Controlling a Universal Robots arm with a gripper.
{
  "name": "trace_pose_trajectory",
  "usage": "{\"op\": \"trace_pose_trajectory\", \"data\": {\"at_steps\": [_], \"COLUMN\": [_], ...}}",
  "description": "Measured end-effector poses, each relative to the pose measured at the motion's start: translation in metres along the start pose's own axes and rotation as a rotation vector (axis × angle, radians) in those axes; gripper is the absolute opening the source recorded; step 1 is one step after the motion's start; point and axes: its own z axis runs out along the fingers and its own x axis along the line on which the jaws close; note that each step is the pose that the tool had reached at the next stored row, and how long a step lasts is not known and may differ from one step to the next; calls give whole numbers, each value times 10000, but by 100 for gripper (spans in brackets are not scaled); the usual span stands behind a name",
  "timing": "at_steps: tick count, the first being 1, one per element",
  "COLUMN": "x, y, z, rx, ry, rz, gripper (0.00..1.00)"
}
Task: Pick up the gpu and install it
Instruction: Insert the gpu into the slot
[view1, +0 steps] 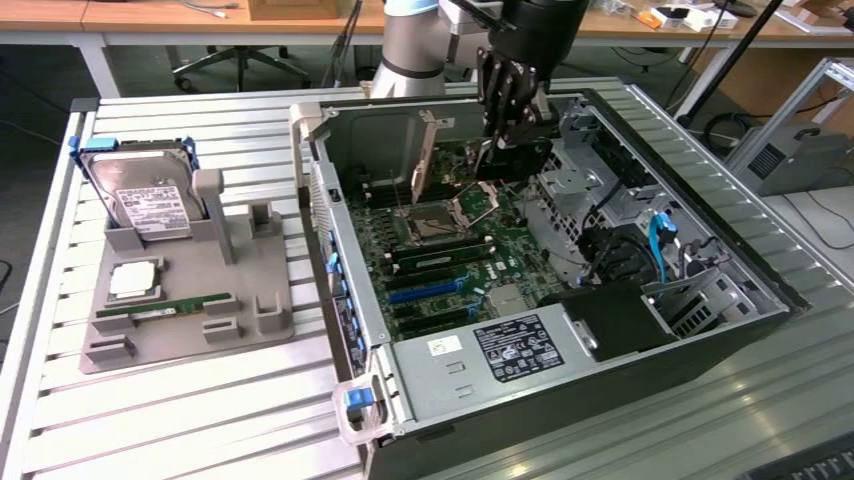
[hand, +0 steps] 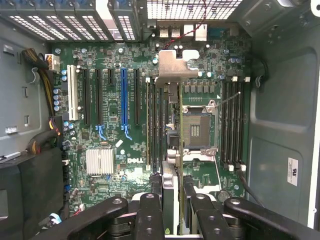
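My gripper (hand: 172, 196) is clamped on the gpu (hand: 171, 125), which I hold edge-on above the motherboard (hand: 115, 145) in the open case (view1: 747, 300). The card's edge runs between the memory slots (hand: 156, 130) and the socket (hand: 197, 130). The case walls are well apart.

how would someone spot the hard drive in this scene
On the exterior view's left, beside the open computer case, lies a grey parts tray. At its far end the hard drive leans in a blue-edged cradle: a boxy silver block with a white label, far bigger than the green memory stick.
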Motion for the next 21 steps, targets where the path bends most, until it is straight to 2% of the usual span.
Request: {"op": "trace_pose_trajectory", "data": {"at_steps": [21], "x": [10], "y": [1], "z": [45], "rx": [0], "ry": [0], "rz": [-1], "gripper": [27]}}
